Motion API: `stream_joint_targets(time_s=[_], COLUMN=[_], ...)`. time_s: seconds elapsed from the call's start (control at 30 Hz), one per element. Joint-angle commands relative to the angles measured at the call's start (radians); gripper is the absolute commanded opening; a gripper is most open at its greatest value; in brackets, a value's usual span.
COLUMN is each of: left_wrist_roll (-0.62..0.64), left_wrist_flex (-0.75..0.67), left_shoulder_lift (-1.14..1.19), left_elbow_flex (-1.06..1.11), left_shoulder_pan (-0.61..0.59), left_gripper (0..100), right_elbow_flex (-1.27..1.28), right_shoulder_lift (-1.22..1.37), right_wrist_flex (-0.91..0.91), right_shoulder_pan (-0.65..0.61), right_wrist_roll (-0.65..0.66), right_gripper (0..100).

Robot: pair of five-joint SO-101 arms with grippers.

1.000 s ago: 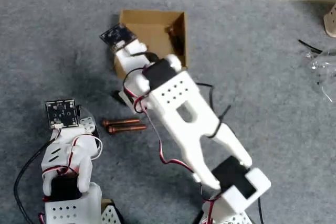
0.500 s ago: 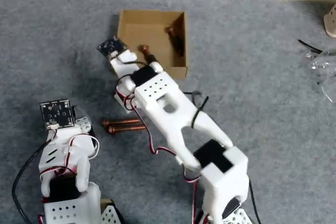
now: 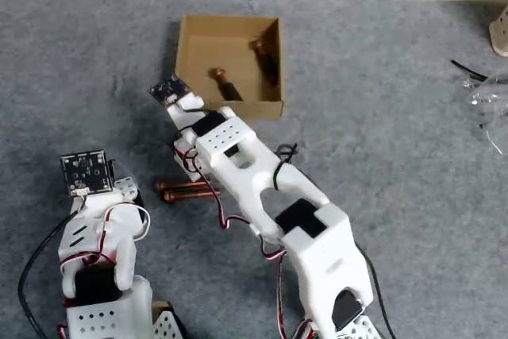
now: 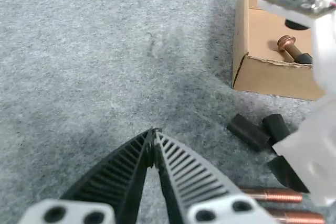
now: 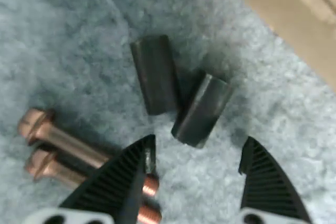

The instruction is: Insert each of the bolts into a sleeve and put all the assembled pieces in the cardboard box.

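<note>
The cardboard box (image 3: 194, 37) stands at the back of the grey carpet and holds two assembled pieces, one (image 3: 225, 83) near its front wall and one (image 3: 266, 57) by its right wall. Two copper bolts (image 3: 186, 190) lie side by side in front of the box. Two black sleeves (image 5: 155, 74) (image 5: 202, 109) lie loose between the bolts (image 5: 58, 137) and the box. My right gripper (image 5: 199, 148) is open, down at the carpet just short of the nearer sleeve. My left gripper (image 4: 154, 135) is shut and empty, low over bare carpet left of the bolts (image 4: 273, 196).
The right arm (image 3: 262, 188) stretches diagonally across the middle of the carpet and covers the sleeves from above. Clear plastic items and a cable (image 3: 484, 97) lie at the far right edge. Open carpet lies left and right of the box.
The right arm has drawn back from over the box towards the sleeves, leaving an assembled piece in the box. The left arm shifted slightly left.
</note>
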Motion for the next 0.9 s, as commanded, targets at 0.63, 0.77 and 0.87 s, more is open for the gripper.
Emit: stream_joint_targets(time_s=[0.63, 0.77, 0.87], left_wrist_roll=[-0.003, -0.003, -0.003], left_wrist_flex=[-0.02, -0.02, -0.02], left_shoulder_lift=[-0.012, -0.012, -0.012], left_elbow_flex=[-0.031, -0.03, -0.03], left_shoulder_pan=[-0.012, -0.012, -0.012], left_gripper=[0, 0, 0], right_elbow_flex=[-0.012, -0.015, -0.015], right_shoulder_lift=[0.068, 0.07, 0.071], right_wrist_flex=[-0.262, -0.185, -0.166], right_shoulder_pan=[0.062, 0.061, 0.061], right_wrist_roll=[0.006, 0.005, 0.005], right_gripper=[24.2, 24.2, 24.2])
